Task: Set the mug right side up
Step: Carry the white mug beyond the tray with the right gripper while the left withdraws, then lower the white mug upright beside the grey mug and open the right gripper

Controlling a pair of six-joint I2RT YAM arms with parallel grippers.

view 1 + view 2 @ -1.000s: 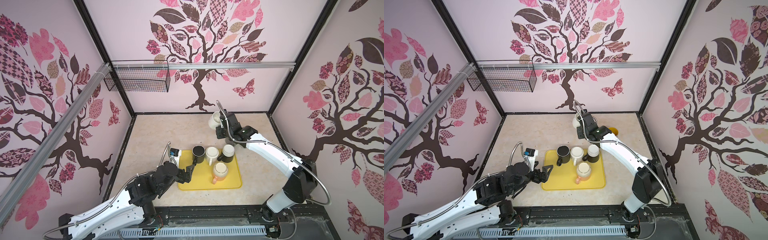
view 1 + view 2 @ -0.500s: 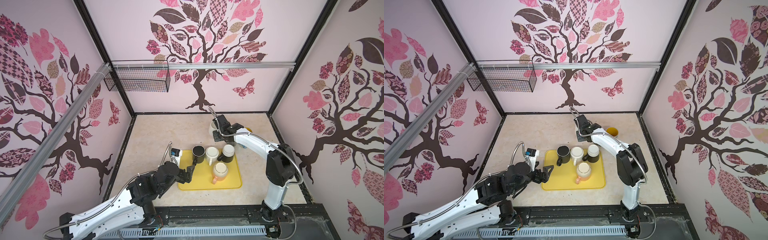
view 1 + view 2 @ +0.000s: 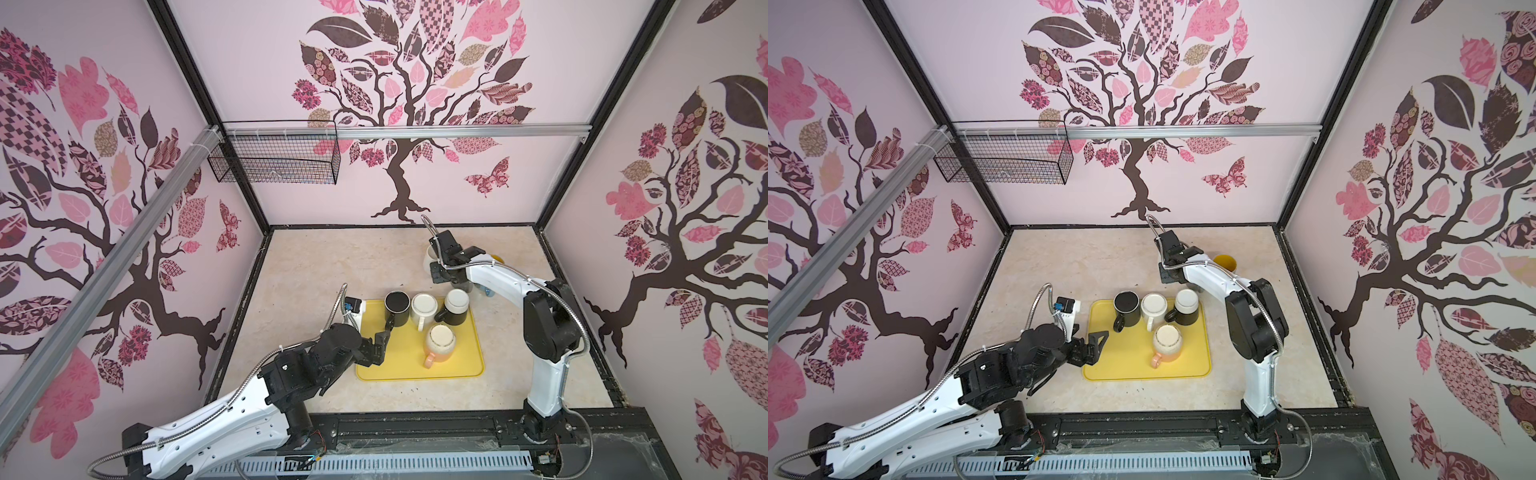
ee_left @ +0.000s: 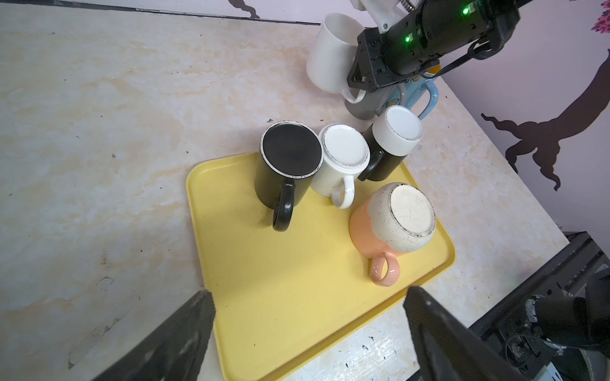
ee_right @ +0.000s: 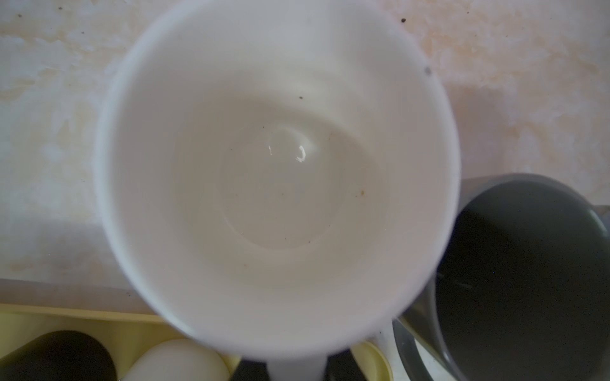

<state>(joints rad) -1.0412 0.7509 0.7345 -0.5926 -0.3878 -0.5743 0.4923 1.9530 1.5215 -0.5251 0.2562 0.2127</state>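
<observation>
White mug [image 5: 277,171]: glossy, smooth ceramic glaze.
Tray [image 4: 280,280]: matt yellow plastic.
Bench [image 4: 99,132]: smooth, marble-look top, lightly scuffed.
Basket [image 3: 274,166]: black metal wire mesh.

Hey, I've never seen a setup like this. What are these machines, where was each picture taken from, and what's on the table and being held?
These are two robot arms on a tabletop, each ending in a two-fingered gripper. Both top views look down from overhead; the two others come from cameras on the arms' wrists. A yellow tray holds four upside-down mugs: a black mug, a short white mug, a black-and-white mug and a peach mug. The left gripper hovers open over the tray's left edge, holding nothing. The right gripper is shut on the handle of a tall white mug beyond the tray, opening up; its wrist camera looks into it. Beside it are a gray mug and a light blue mug with a yellow inside.
</observation>
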